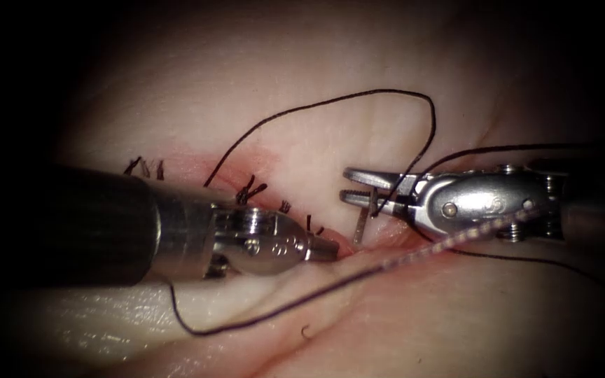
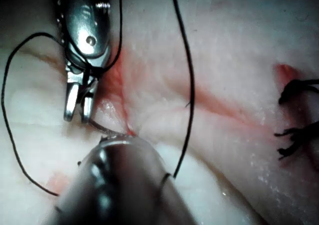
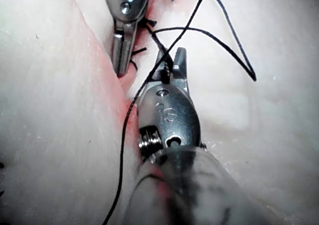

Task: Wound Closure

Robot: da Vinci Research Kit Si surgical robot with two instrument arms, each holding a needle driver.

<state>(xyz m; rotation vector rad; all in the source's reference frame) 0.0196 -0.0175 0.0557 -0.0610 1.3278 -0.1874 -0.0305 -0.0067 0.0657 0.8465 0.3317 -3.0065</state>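
the right tool [image 1: 358,187] sits open at the needle [image 1: 363,225] near its top above the cut [image 1: 358,246], the left tool [image 1: 327,248] looks closed at nine o'clock, and thread [image 1: 358,94] looping round could snag.

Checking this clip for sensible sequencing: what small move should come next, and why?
Probably close the right tool to grip the needle: its jaws stand open at the needle's upper end, and the lower end is already in the tissue at the cut beside the left tool, whose hold is unclear.
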